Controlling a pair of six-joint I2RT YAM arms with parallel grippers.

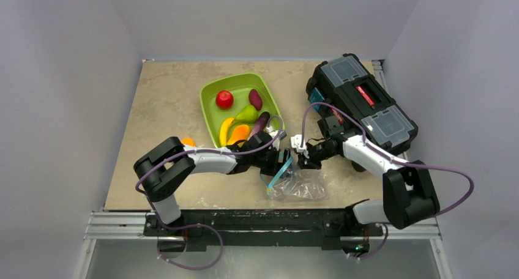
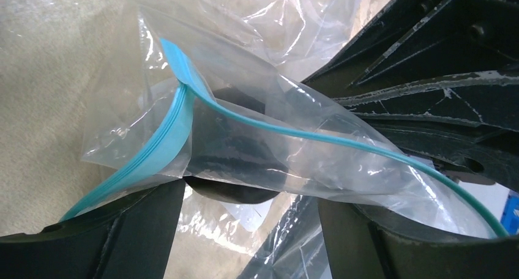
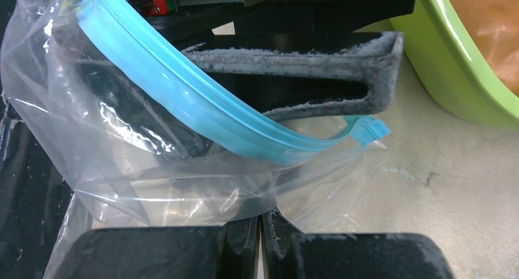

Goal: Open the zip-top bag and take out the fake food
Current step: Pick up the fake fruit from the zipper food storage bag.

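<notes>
The fake food [image 1: 245, 117] sits in the green tray [image 1: 211, 92]. My left gripper [image 1: 280, 159] has its fingers apart, and the zip-top bag [image 1: 303, 186] lies across them (light, floppy, slippery). My right gripper [image 3: 260, 236] pinches the thin film tight. I think the 1 stiff blue strip [image 2: 177, 126] is the best hold.

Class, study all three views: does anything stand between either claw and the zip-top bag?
Nothing visible does. The right claw is shut on the clear plastic of the zip-top bag. The left claw is open, with the bag's mouth lying between its fingers.
</notes>
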